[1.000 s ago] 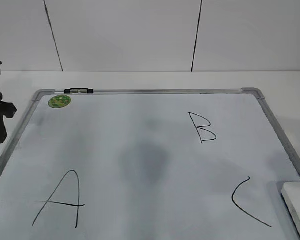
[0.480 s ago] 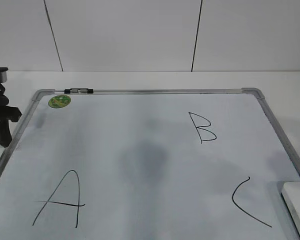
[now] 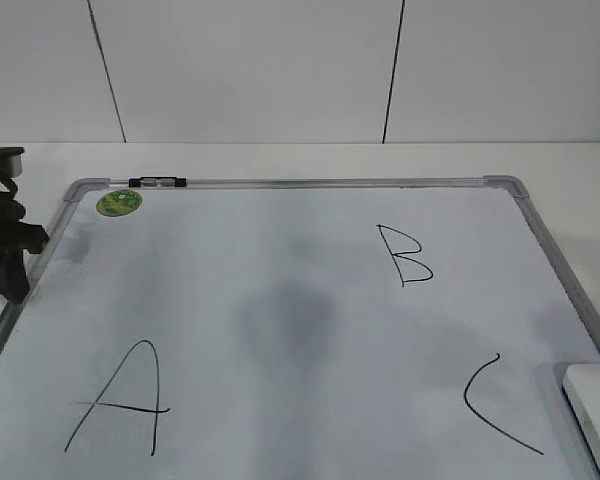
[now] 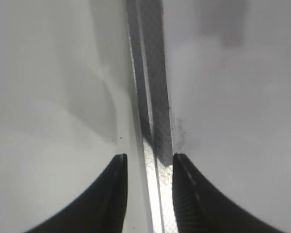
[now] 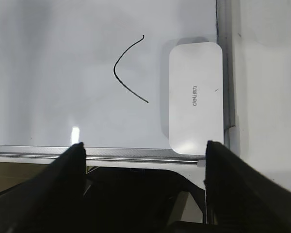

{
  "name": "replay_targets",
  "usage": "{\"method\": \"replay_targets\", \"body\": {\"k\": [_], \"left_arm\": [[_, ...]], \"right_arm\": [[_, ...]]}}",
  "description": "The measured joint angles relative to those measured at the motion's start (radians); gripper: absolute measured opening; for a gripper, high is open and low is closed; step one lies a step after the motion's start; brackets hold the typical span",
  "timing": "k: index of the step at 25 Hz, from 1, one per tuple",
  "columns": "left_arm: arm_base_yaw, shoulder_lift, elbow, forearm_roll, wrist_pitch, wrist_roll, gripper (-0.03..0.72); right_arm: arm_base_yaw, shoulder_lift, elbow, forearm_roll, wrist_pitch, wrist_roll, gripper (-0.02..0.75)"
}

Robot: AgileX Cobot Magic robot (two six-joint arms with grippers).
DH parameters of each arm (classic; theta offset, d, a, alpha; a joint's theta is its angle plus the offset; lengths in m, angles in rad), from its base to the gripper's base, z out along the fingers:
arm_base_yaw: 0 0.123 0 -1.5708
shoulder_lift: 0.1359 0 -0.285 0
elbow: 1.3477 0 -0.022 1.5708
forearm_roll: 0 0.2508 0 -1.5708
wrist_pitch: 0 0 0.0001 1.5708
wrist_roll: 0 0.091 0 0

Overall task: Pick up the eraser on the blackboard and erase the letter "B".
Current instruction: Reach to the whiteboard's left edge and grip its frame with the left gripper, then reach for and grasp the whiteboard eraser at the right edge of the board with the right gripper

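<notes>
The right hand (image 5: 144, 160) is hovering, fingers wide apart, near the "deli"-branded eraser (image 5: 196, 97); the left hand (image 4: 148, 167), slightly parted, is straddling the blackboard (image 4: 153, 97) frame.

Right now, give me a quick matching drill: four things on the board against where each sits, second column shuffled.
Things:
1. eraser
2. letter "B"
3. green sticker
4. letter "A"

Places on the blackboard, exterior view:
a. far left corner
b. near left
c. near right corner, beside the "C"
d. right of centre, farther back

Pairs: 1-c, 2-d, 3-a, 4-b
</notes>
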Motion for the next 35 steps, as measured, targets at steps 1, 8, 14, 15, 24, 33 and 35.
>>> {"method": "replay_targets", "body": {"k": [1, 8, 14, 15, 24, 33, 35], "left_arm": [[0.0, 0.0, 0.0, 0.0, 0.0, 0.0, 0.237], [0.0, 0.0, 0.0, 0.002, -0.002, 0.0, 0.236], [0.0, 0.002, 0.0, 0.002, -0.006, 0.0, 0.235], [0.0, 0.006, 0.0, 0.002, -0.006, 0.0, 0.235], [0.0, 0.038, -0.009, 0.002, -0.001, 0.002, 0.235], [0.0, 0.038, -0.011, -0.009, 0.002, -0.005, 0.036], [0.0, 0.038, -0.011, -0.011, 0.002, -0.012, 0.027]], "right_arm": [[0.0, 0.0, 0.0, 0.0, -0.002, 0.0, 0.584], [0.0, 0.0, 0.0, 0.0, -0.002, 0.0, 0.584], [0.0, 0.0, 0.0, 0.0, -0.002, 0.0, 0.584], [0.0, 0.0, 0.0, 0.0, -0.002, 0.0, 0.584], [0.0, 0.0, 0.0, 0.0, -0.002, 0.0, 0.584], [0.0, 0.0, 0.0, -0.002, -0.002, 0.0, 0.585], [0.0, 0.0, 0.0, -0.002, -0.002, 0.0, 0.584]]}}
